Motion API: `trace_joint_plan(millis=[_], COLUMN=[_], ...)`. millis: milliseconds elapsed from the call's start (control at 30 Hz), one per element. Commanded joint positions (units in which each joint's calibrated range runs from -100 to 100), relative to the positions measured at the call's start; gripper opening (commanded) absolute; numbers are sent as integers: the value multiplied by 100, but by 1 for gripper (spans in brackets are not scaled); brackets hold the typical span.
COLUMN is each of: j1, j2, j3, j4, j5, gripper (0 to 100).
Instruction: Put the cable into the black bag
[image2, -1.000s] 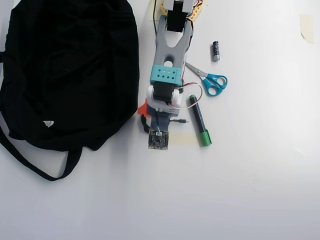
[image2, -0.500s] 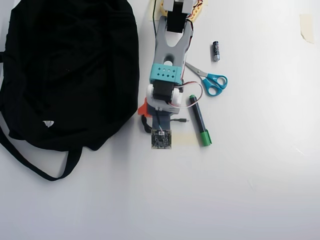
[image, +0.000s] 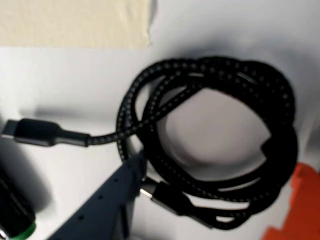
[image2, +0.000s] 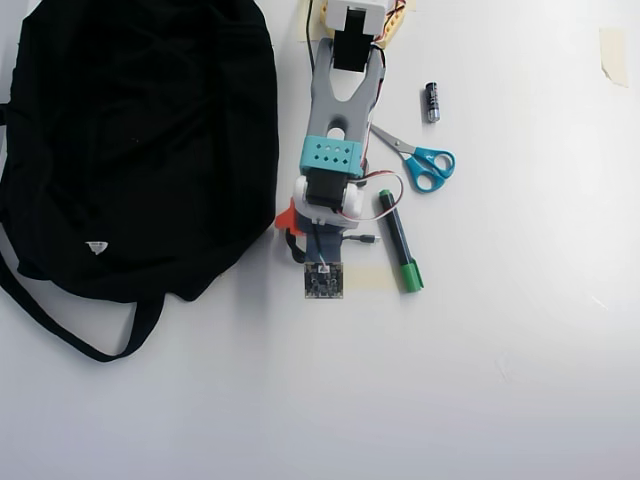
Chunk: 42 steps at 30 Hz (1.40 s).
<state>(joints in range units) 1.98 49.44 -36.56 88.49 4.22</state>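
Between the spread, empty fingers (image: 210, 200), grey one (image: 107, 205) at the coil's near edge and orange one (image: 295, 205) outside it, the cable (image: 210, 130) lay on the bench (image2: 480, 380); the grasp seemingly remained, then carrying to the black bag (image2: 130, 140).

— What is all this laid out on?
— A plain white tabletop (image2: 520, 380), smooth and matte, filling the whole overhead view.
— And the light?
— Bright and even, with soft shadows. A scrap of beige tape (image2: 612, 55) sticks near the far right corner, another strip (image2: 372, 278) lies mid-table.
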Motion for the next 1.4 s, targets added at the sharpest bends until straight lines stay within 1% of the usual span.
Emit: trace_joint_plan(millis=[0, 133, 200, 267, 367, 500, 533, 1067, 1100, 1133, 1167, 1200, 1233, 1367], j1=[41, 26, 26, 26, 26, 19, 19, 48, 48, 48, 41, 26, 4, -71], j2=[-39, -39, -39, -39, -39, -39, -39, -64, -64, -56, -56, -56, -56, -114], j3=[-226, -217, -217, -217, -226, -226, -226, -226, -235, -235, -235, -235, -235, -235], j4=[-29, -29, -29, -29, -29, -29, -29, -29, -29, -29, -29, -29, -29, -47], j5=[29, 29, 29, 29, 29, 29, 29, 13, 13, 18, 34, 34, 34, -19], gripper=[38, 37, 35, 29, 17, 3, 2, 3, 6, 16, 23, 32, 34, 35])
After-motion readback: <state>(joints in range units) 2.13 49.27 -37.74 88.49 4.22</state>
